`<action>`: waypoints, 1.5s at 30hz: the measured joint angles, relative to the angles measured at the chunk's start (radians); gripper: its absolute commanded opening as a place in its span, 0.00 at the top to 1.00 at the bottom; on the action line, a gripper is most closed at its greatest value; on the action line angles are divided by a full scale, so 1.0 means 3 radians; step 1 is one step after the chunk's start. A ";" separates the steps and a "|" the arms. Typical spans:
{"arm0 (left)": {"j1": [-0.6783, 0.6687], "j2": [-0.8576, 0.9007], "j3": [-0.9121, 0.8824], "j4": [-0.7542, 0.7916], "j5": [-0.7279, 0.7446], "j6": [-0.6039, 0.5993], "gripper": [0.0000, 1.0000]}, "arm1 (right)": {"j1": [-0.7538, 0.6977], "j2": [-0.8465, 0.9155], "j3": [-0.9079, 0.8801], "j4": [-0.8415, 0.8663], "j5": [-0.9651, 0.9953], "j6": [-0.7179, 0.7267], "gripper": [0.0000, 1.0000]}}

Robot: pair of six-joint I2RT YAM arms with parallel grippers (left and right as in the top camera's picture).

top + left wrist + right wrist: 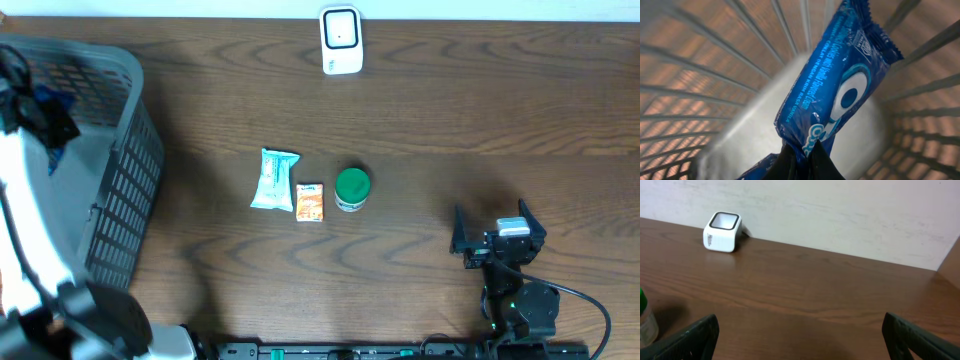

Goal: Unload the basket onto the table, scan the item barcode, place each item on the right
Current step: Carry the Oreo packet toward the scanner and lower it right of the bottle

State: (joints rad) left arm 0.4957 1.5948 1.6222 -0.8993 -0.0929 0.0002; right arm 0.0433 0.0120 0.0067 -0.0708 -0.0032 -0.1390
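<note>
A blue cookie packet [840,85] with white lettering hangs inside the grey mesh basket [125,190]. My left gripper [802,151] is shut on the packet's middle, its two black fingers pinched together around the wrapper. In the overhead view the left gripper [35,115] is high over the basket's floor, with a bit of the blue packet [48,100] showing beside it. The white barcode scanner [341,40] stands at the far edge of the table, centre. My right gripper [497,240] rests open at the front right, nothing between its fingers, facing the scanner [723,232].
On the table's middle lie a pale teal packet [274,179], a small orange packet [310,202] and a green-lidded jar [352,188]. The basket's ribbed walls [700,75] close in around the left gripper. A pale wall runs behind the table's far edge.
</note>
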 measured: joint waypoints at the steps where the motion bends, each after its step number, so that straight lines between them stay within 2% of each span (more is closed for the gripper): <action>1: 0.0000 -0.0131 0.0001 0.0010 0.0000 -0.0038 0.93 | 0.0000 0.0000 0.0000 -0.0001 0.0000 0.0001 0.01; 6: 0.0005 -0.0643 0.0003 -0.0013 0.0266 -0.0191 0.93 | 0.0000 0.0000 0.0000 -0.0001 0.0000 0.0001 0.01; 11: -0.0131 -0.1122 0.0003 -0.0031 0.1235 -0.0309 0.93 | 0.0000 0.0000 0.0000 -0.0001 0.0000 0.0000 0.01; 13: -0.0373 -0.1249 0.0003 -0.0031 0.1549 -0.0362 0.93 | 0.0000 0.0000 0.0000 0.0000 0.0000 0.0001 0.01; 17: -0.1228 -0.1278 0.0004 0.0014 0.1934 -0.0423 0.93 | 0.0000 0.0000 0.0000 0.0000 0.0000 0.0001 0.01; 23: -0.2440 -0.0769 0.0006 0.0431 0.2139 -0.0557 0.93 | 0.0000 0.0000 0.0000 -0.0001 0.0000 0.0000 0.01; 27: -0.3002 -0.0231 0.0006 0.0755 0.2125 -0.0860 0.93 | 0.0000 0.0000 0.0000 -0.0001 0.0000 0.0000 0.01; 35: -0.3656 0.0680 0.0006 0.1372 0.2082 -0.1575 0.93 | 0.0000 0.0000 0.0000 0.0000 0.0000 0.0000 0.01; 40: -0.3978 0.1102 0.0006 0.1729 0.2084 -0.1896 0.93 | 0.0000 0.0000 0.0000 -0.0001 0.0000 0.0001 0.01; 45: -0.4116 0.1362 0.0006 0.1806 0.2084 -0.2070 0.93 | 0.0000 0.0000 0.0000 0.0000 0.0000 0.0001 0.01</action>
State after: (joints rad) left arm -0.7391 2.0033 1.6241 -0.3576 0.5323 -0.6209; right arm 0.0433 0.0120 0.0067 -0.0708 -0.0032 -0.1387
